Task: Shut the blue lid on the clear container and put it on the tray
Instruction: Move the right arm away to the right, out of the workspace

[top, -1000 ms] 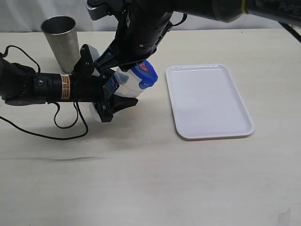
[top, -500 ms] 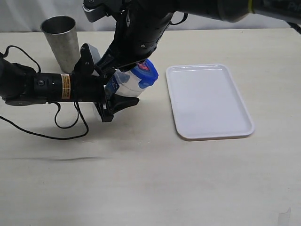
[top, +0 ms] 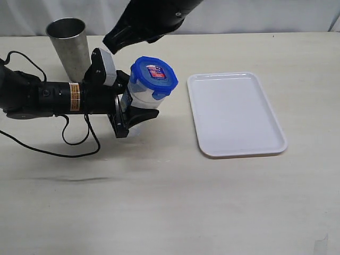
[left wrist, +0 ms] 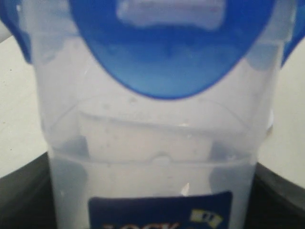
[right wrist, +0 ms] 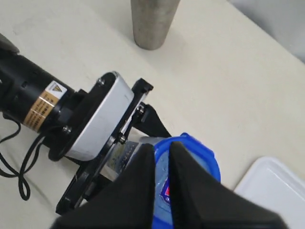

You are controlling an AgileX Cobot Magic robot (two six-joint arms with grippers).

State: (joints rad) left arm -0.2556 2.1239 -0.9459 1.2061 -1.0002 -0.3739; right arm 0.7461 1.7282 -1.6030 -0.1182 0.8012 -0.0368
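The clear container [top: 141, 100] is tilted above the table, with my left gripper [top: 130, 108] shut on its body. The blue lid [top: 154, 77] sits on its mouth, sticker face outward and flaps down along the rim. In the left wrist view the container [left wrist: 152, 138] fills the picture, the lid [left wrist: 167, 52] at its far end and my left gripper [left wrist: 152, 200] gripping at both sides. My right gripper [top: 109, 42] hangs above and apart from the lid. In the right wrist view it [right wrist: 162, 145] is shut and empty, over the lid [right wrist: 202, 160]. The white tray [top: 236, 114] lies to the right.
A grey steel cup [top: 69, 48] stands at the back left, behind my left arm. A black cable [top: 74, 143] loops on the table beneath that arm. The steel cup [right wrist: 150, 21] and a tray corner [right wrist: 274, 183] also show in the right wrist view.
My right arm has lifted up and away from the lid, which now shows fully on the container. The left gripper and container have hardly moved.
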